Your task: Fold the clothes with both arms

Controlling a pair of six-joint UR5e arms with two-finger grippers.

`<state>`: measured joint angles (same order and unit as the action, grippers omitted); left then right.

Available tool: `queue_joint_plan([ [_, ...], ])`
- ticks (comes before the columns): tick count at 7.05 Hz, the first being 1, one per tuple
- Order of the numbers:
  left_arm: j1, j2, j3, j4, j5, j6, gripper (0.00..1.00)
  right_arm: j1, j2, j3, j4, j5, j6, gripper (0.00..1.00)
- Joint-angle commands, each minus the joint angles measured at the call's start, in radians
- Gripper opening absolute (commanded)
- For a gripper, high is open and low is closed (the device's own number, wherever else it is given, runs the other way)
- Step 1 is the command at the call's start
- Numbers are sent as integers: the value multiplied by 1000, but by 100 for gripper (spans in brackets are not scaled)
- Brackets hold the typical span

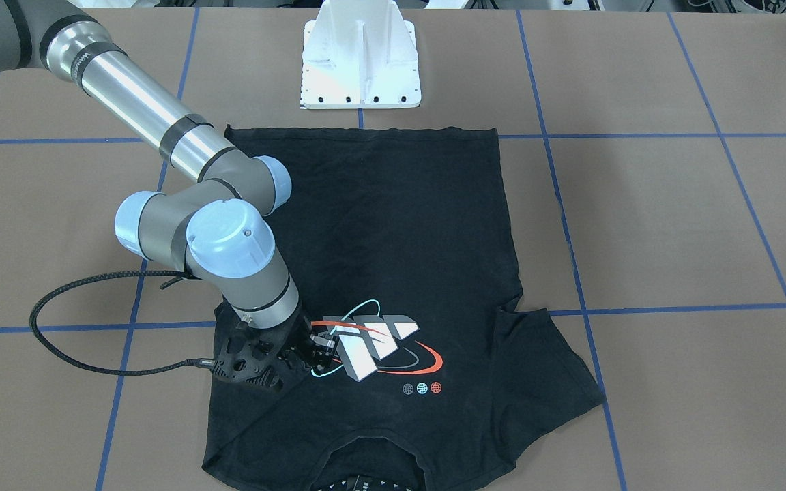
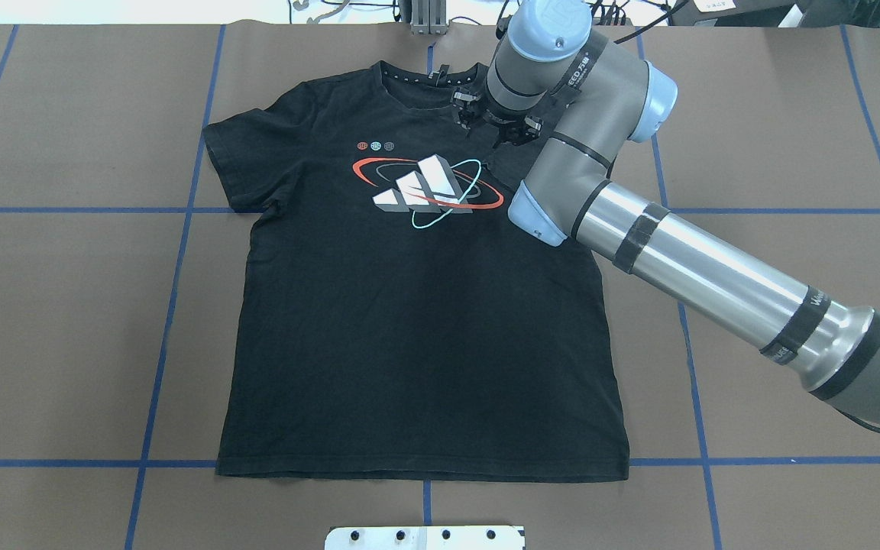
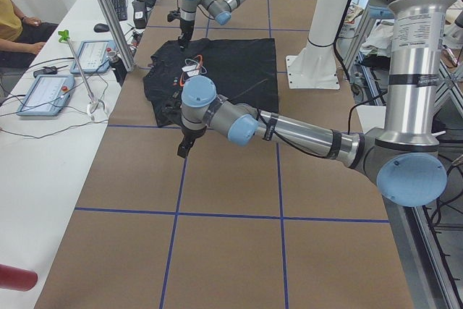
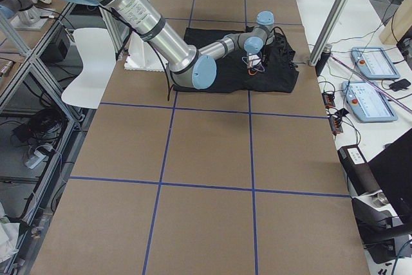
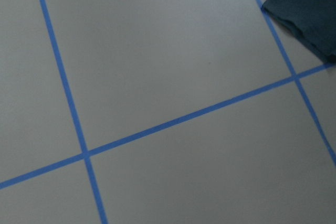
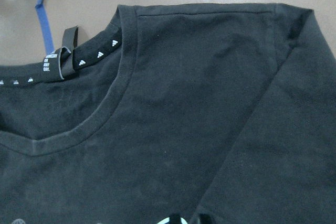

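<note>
As right arm (image 2: 684, 252) overhangs T-shirt (image 2: 409, 321) by white base (image 1: 362, 61), its fingers are partly open

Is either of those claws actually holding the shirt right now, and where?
The left gripper holds nothing, over bare table. The right gripper sits low over the shirt beside the collar, but it pinches no cloth.

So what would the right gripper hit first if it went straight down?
The shirt. The right gripper points down over it, beside the collar, so it would likely meet cloth first.
</note>
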<state>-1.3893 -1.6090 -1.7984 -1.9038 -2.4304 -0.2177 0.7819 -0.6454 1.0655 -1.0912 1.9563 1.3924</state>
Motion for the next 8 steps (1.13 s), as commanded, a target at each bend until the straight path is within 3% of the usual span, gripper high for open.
queue_joint_plan([
  [1,84,-150,100,-122,2,-237,100,-16,-81,152,1,10,32,100],
  [2,175,-255,205,-182,34,-355,100,-42,-153,236,2,10,31,100],
  [3,202,-355,338,-231,101,-376,99,-43,-196,302,1,16,31,100],
  [4,246,-467,479,-273,109,-376,99,-44,-259,376,2,24,31,100],
  [5,269,-533,625,-366,113,-362,96,-47,-302,424,2,27,25,100],
  [6,288,-584,822,-550,151,-356,94,-50,-309,436,2,20,26,100],
  [7,294,-604,902,-598,168,-356,88,-52,-312,447,2,15,31,100],
  [8,306,-609,907,-600,169,-357,80,-56,-313,461,-1,10,33,100],
])
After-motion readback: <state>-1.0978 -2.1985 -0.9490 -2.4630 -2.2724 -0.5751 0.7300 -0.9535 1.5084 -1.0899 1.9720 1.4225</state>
